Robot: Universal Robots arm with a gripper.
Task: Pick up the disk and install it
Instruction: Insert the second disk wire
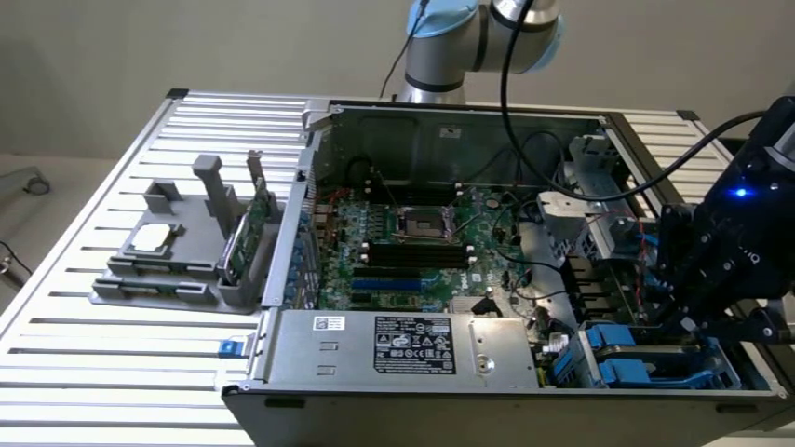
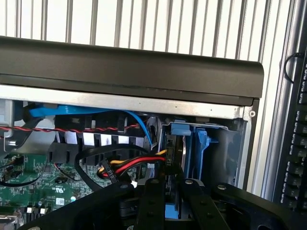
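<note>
In the wrist view the disk [image 2: 174, 149] stands on edge in the drive bay at the corner of the open computer case, its blue carrier bracket [image 2: 202, 143] around it. My gripper [image 2: 171, 188] reaches down onto it. The two black fingers [image 2: 150, 203] sit close together on either side of the disk's thin edge, shut on it. In the exterior view my gripper [image 1: 691, 315] hangs over the blue drive bay [image 1: 628, 356] at the case's near corner on the exterior view's right. The arm's body hides the disk there.
Red, yellow and black cables [image 2: 125, 165] and a blue cable [image 2: 96, 113] run close beside the bay. The case's black wall [image 2: 129, 72] rises just past it. A silver power supply [image 1: 410, 345] and motherboard [image 1: 410, 242] lie within the case. A grey holder [image 1: 162, 265] with a chip and green card stands on the exterior view's left.
</note>
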